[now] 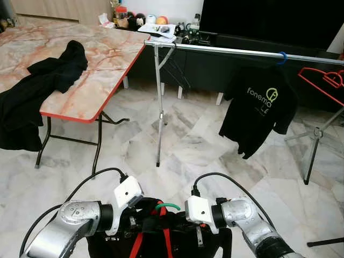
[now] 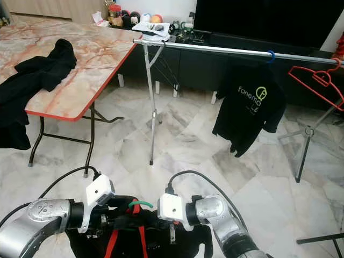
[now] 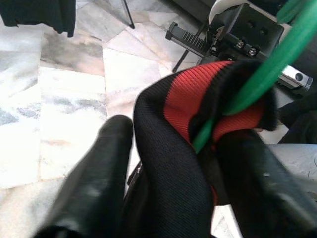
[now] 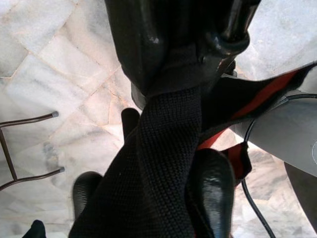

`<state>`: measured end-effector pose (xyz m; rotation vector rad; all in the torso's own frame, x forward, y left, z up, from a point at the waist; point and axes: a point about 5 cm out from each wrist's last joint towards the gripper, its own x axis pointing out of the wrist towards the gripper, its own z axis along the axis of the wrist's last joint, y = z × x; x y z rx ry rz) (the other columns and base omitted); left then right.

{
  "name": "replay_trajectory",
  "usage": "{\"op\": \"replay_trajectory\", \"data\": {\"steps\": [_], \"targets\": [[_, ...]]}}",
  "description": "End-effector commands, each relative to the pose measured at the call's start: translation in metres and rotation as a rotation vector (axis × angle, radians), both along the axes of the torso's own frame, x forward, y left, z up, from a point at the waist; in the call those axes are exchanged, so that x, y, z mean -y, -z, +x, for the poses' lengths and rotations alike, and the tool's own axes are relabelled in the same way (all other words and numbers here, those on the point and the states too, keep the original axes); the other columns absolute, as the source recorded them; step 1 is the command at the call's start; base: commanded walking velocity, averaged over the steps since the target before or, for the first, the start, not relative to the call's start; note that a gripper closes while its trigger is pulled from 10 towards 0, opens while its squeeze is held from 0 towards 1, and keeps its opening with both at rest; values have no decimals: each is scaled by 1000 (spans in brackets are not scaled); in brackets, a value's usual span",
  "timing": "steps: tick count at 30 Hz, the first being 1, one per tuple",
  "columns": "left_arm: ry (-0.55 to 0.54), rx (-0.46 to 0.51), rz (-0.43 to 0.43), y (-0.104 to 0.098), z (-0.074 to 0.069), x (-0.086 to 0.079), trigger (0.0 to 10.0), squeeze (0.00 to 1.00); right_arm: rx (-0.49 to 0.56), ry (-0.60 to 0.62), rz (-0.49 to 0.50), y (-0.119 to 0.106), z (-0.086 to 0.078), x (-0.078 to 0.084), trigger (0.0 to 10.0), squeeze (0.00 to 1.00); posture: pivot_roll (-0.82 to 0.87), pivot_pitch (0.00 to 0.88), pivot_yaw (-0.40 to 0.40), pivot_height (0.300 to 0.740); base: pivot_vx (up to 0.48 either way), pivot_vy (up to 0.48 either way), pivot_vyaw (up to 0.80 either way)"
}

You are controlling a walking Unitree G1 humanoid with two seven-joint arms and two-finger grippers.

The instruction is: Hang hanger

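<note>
Green hanger (image 1: 167,206) hook up (black garment (image 3: 173,168) on), both end effectors gripping.

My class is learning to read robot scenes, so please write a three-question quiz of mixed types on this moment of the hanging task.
1. True or false: the clothes rail already carries a black T-shirt.
2. Multiple choice: the hook of the hanger held between the two grippers is (A) blue, (B) green, (C) white.
3. Fill in: the loose black clothes lie on the ____.

Key
1. True; it hangs from a blue hook, beside an empty red hanger.
2. B; the left gripper and right gripper both grip the black-and-red garment on it.
3. Table.
</note>
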<state>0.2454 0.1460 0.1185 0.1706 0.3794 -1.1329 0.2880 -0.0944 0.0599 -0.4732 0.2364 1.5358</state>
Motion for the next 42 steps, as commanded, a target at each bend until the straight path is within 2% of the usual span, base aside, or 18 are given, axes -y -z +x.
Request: {"op": "replay_trajectory", "data": {"steps": [1,13,27,42], "targets": [[-23,-11,-3,0,2,-3,0,0,26,-6,28,-8,3,-2,0,0,110,110,-62,740,0,0,0],[-7,-24,-12,-1,0,-2,0,0,23,1,35,-9,4,-2,0,0,113,118,-62,740,0,0,0],[94,-29,-65,-6,-6,7,0,0,-40,-14,58,-9,4,0,0,0,115,121,-66,740,0,0,0],[122,-39,-85,-6,-8,10,0,0,-77,-40,45,-9,4,-1,0,0,119,123,-73,740,0,0,0]]}}
